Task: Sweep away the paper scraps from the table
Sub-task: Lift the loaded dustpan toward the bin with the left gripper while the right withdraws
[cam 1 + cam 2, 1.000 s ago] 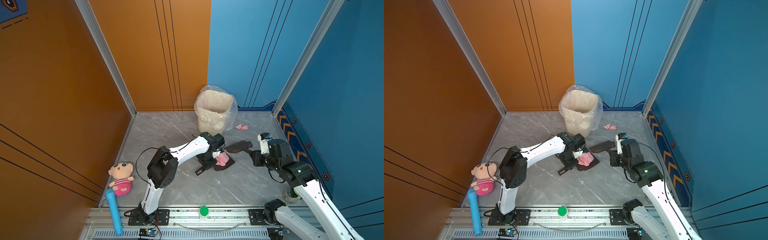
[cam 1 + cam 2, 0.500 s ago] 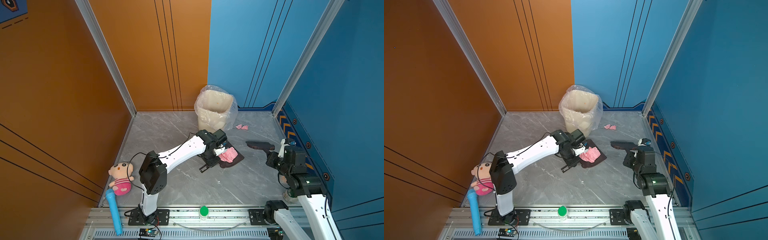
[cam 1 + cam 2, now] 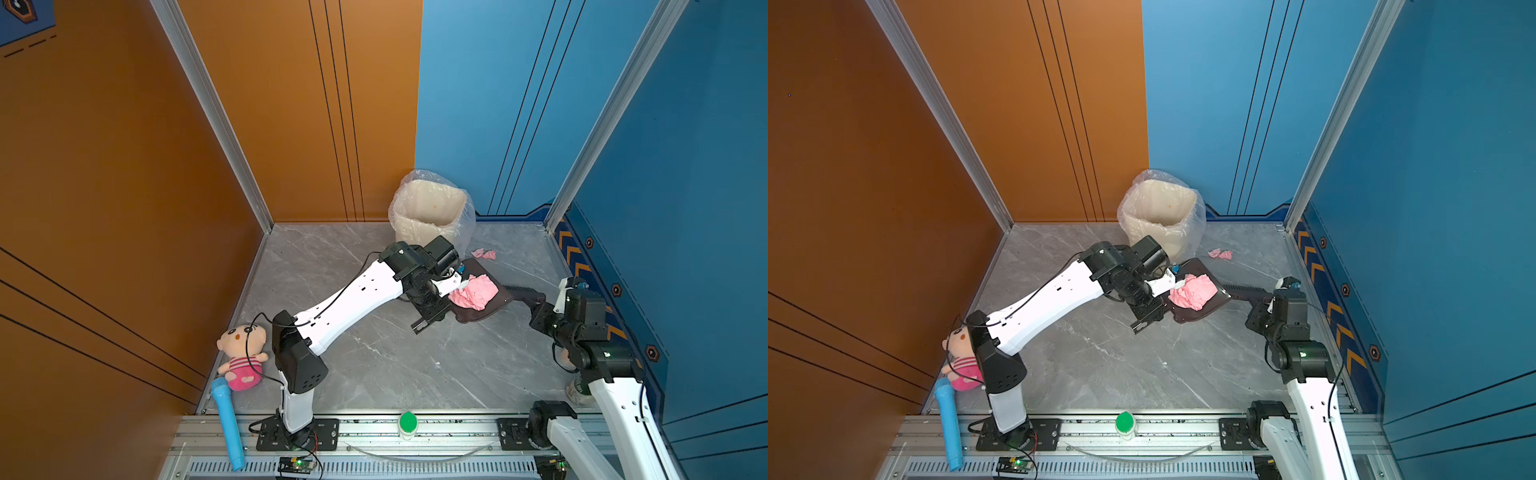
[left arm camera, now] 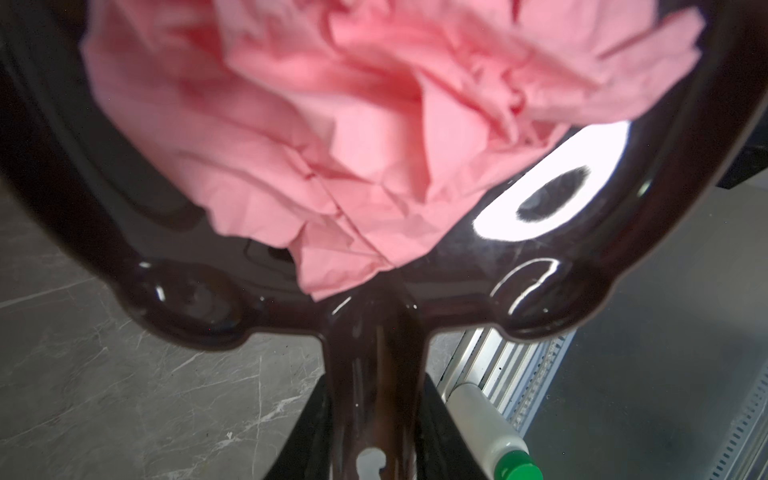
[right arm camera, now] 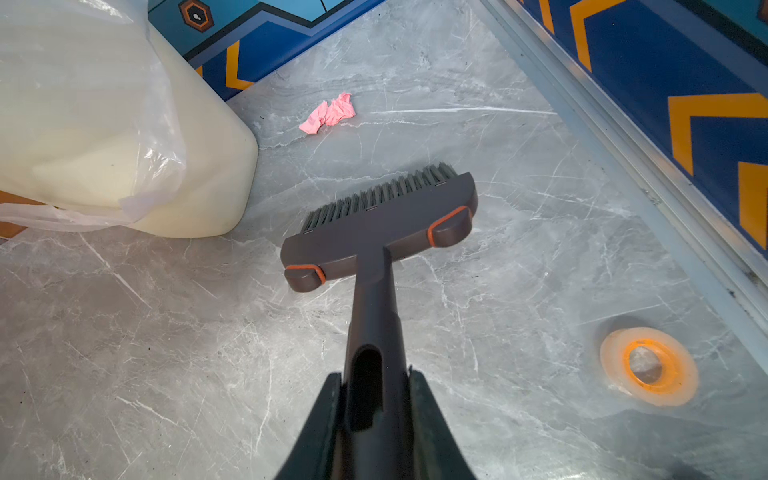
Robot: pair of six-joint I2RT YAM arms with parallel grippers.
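Gripping a dark dustpan (image 3: 478, 307) heaped with pink paper, the left gripper (image 3: 432, 309) is working beside the bin (image 3: 428, 216) in both top views. In the left wrist view, its jaws are clamping the pan's handle. In the right wrist view, the right gripper (image 5: 376, 399) is squeezing a brush (image 5: 378, 226); one of the paper scraps (image 5: 328, 113) is lying on the table (image 5: 145, 332) beyond its bristles.

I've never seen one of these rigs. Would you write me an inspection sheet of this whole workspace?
Surface: grey marble table, one pink scrap loose near the bin.
Job's things: pink paper in dustpan; brush.
Clutter: doll, blue tube, tape roll, green-capped bottle.
End effectors: left end effector shut on dustpan handle; right end effector shut on brush handle.
Cables: black cable over doll.
Surroundings: orange and blue walls.
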